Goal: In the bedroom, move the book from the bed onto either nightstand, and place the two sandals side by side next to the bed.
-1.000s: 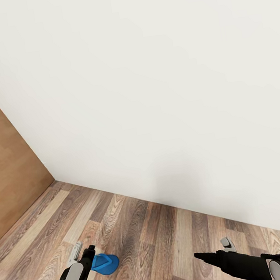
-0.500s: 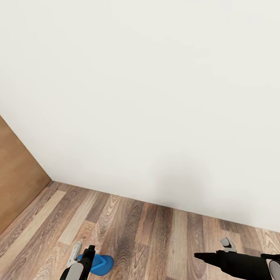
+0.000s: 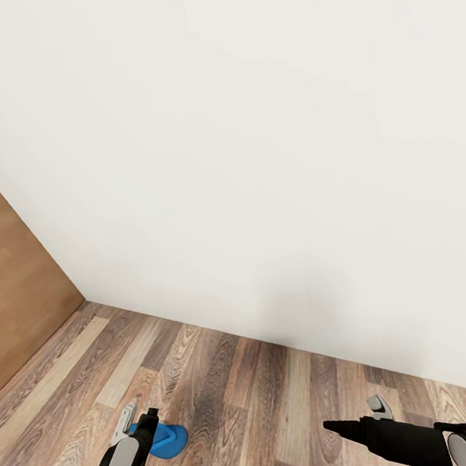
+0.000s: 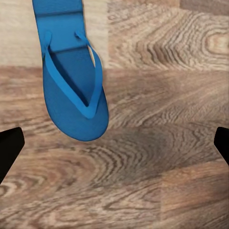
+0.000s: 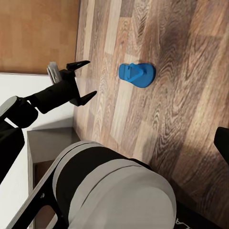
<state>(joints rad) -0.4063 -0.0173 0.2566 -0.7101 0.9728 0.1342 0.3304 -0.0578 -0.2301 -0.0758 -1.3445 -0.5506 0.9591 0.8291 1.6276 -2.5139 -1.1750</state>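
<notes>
Sandal [image 3: 166,440], bright blue flip-flop, lies flat on the wood floor [image 3: 268,390] just ahead of the left gripper [image 3: 137,418]. Left wrist view: sandal [image 4: 71,76] sole-down, thin blue Y-strap up, rounded toe end towards the camera, heel end cut off by the frame edge. It sits beyond the fingertips, off to one side of the gap, not between them.

Left gripper [image 5: 81,81]: fingers spread wide, nothing held; right wrist view shows the two black pointed tips well apart, sandal [image 5: 137,75] on the floor near them, no contact. Right gripper [image 3: 356,415]: spread, empty, hovering over bare floor.

Room: plain white wall [image 3: 251,149] meets the floor along a diagonal line; flat brown wood panel [image 3: 13,291] at the left forms the corner. Floor is plank laminate, mixed light and dark brown with strong grain, matte. Sandal surface smooth, rubbery-looking. No readable writing anywhere.
</notes>
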